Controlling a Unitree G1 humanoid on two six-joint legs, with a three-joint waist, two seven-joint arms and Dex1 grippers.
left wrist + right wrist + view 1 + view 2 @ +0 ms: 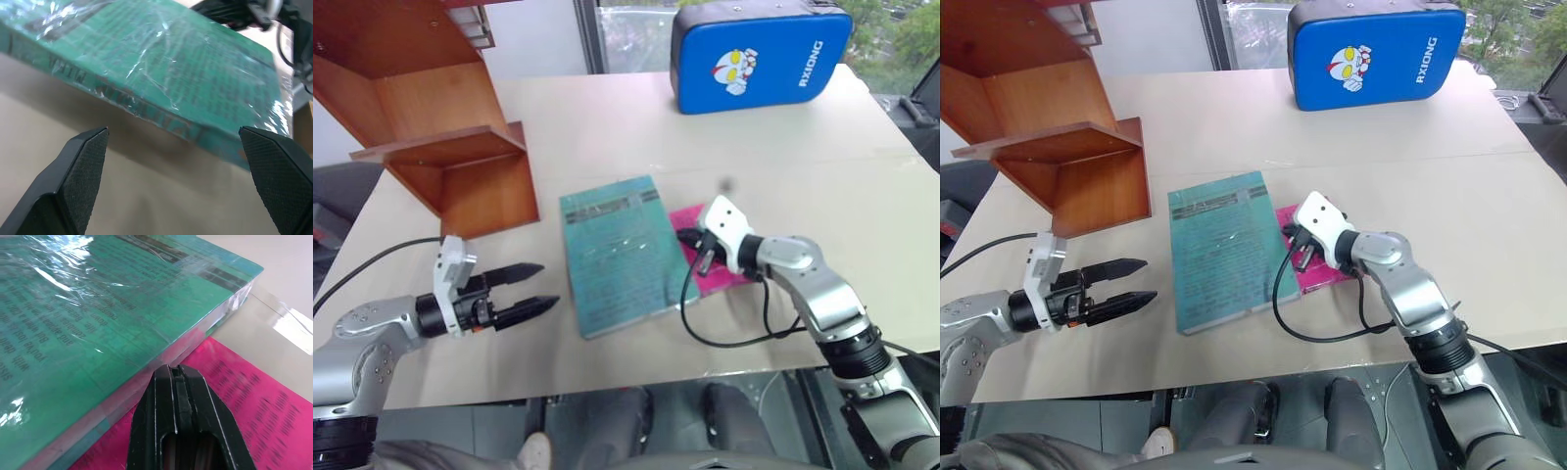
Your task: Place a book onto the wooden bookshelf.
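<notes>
Left eye view, book [615, 253] between left gripper [540, 289], right gripper [688, 240]

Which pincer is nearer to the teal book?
The right. The right pincer, shut, sits over the pink book right at the teal book's edge. The left pincer, open, points at its spine across a gap of bare table.

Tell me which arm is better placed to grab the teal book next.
Probably the left: the left gripper is open, aimed at the teal book edge. The right gripper is shut against its other edge, over the pink book.
</notes>
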